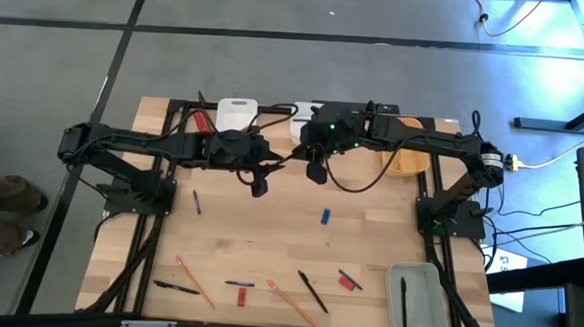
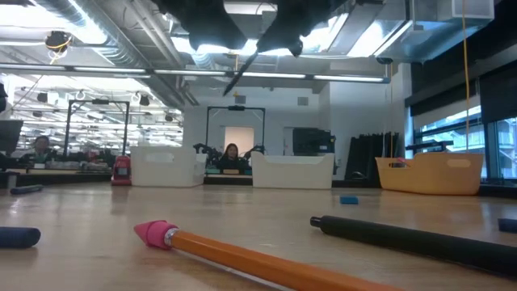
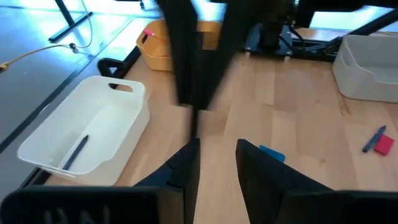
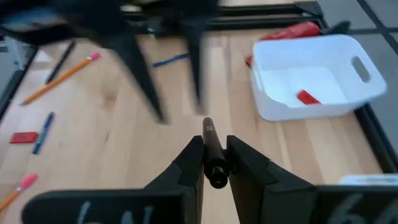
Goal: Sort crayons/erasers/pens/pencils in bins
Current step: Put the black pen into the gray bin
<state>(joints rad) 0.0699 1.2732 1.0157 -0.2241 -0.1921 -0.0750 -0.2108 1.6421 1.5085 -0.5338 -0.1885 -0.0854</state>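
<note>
Pale butcher-block wood table (image 1: 368,248) on a dark frame. The two dark arms reach in from either side and meet over the back-centre of the board. The right gripper (image 4: 213,163) is clamped on a black pen (image 4: 211,149), which pokes forward out of its jaws. From table height that pen shows as a slanted dark stick, up in the air between the two grippers. The left gripper (image 1: 259,185) faces it at close range. Its fingers (image 3: 186,163) stand apart with bare wood showing between them, and the far end of the pen lies by one finger without being pinched. Bins: a narrow white one (image 1: 237,114) sits at the back edge with a red eraser (image 4: 308,97) inside. A wider white one (image 1: 302,116) is just beside it, partly under the right arm. A yellow-orange one (image 1: 409,162) is at the back right. A translucent grey one (image 1: 421,280) is at the front right corner, with one pen (image 1: 403,302) lying in it. Loose along the front edge are two pencils (image 1: 194,282) (image 1: 290,302), two black pens (image 1: 175,288) (image 1: 312,291) and a short blue-banded pen (image 1: 240,283). A blue stick (image 1: 197,202) lies alone toward mid-left. Smallest bits: red erasers (image 1: 241,297) (image 1: 347,280) lie at the front, and a blue eraser (image 1: 324,216) lies mid-table, well apart from everything else.
</note>
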